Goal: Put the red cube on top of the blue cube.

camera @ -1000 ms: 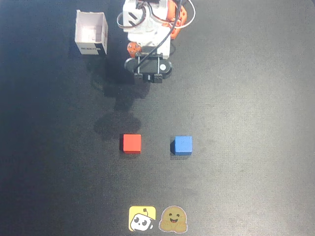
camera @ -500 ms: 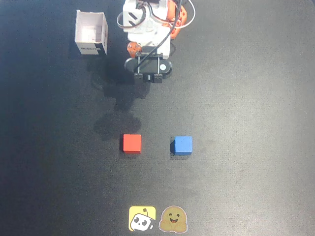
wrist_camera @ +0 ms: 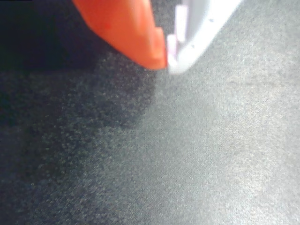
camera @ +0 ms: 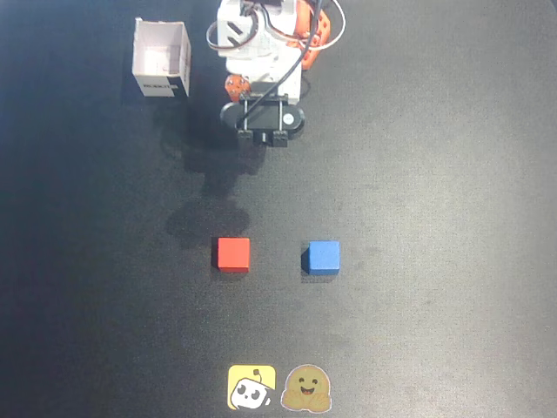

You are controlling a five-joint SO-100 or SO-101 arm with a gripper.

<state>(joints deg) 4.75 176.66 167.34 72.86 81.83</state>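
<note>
- the orange-and-white two-finger gripper (wrist_camera: 168,58) has its tips pressed together, holding nothing, above bare dark mat (camera: 435,174).
- the small matte bright-red cube (camera: 232,253) lies well below the gripper in the overhead view, flat-faced and square.
- the same-sized matte bright-blue cube (camera: 322,257) sits near its right, apart.

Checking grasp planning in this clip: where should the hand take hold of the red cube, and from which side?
Probably from straight above, closing on two opposite side faces of the red cube. It sits flat and square on the mat, clear on every side, with the blue cube well apart to its right in the overhead view.
</note>
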